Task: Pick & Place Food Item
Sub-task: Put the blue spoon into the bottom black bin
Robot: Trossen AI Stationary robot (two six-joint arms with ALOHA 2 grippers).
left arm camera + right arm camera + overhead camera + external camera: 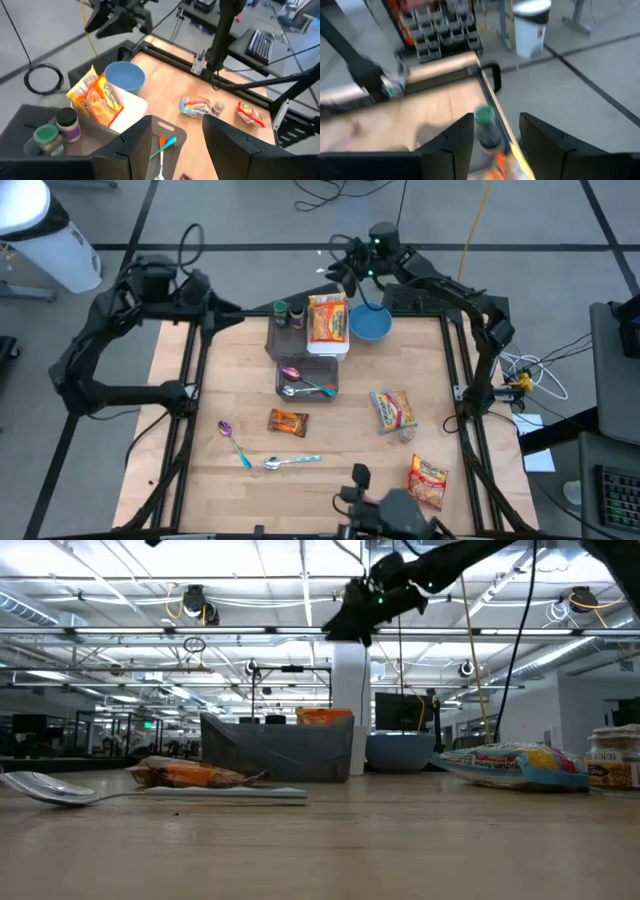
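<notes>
R gripper (335, 270) – open, past table (240, 385) edge

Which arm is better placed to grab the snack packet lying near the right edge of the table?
Right, probably. The snack packet lies on that arm's side, and the right gripper is open and empty.

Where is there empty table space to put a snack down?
Bare wood lies left of the spoon tray, above the purple spoon, and between the blue bowl and noodle packet. The far edge around the white bin is crowded.
</notes>
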